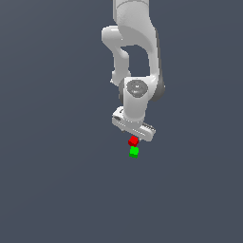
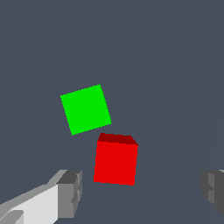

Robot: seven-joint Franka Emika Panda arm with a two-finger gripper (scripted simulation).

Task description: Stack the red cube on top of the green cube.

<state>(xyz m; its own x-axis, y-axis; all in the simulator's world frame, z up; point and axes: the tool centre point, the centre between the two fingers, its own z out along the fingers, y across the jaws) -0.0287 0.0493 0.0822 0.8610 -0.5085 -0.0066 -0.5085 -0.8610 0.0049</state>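
The wrist view's edge is cutting off both fingers (image 2: 70,194); in the exterior view, the gripper (image 1: 134,134) is hiding them.

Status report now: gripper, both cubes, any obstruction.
Gripper open, fingers above red cube, not touching. Red cube unstacked, beside green cube, faces nearly meeting. Nothing else in the way.

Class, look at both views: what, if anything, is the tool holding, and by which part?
Nothing. The tool is open, its fingers apart from the red cube below them.
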